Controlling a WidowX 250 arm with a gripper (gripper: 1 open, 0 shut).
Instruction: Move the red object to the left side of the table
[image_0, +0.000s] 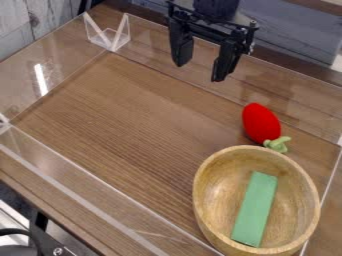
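The red object (261, 121) is a small matte strawberry-like toy with a light green stem end, lying on the right part of the table (120, 120). It rests just above the wooden bowl's rim. My gripper (201, 62) hangs over the far middle of the table, pointing down, fingers (178, 50) spread open with nothing between them. It is up and to the left of the red object, well apart from it.
A round wooden bowl (214, 205) at the front right holds a flat green block (255, 209). Clear acrylic walls (60, 165) line the table's edges, with a folded clear piece (107, 32) at the far left.
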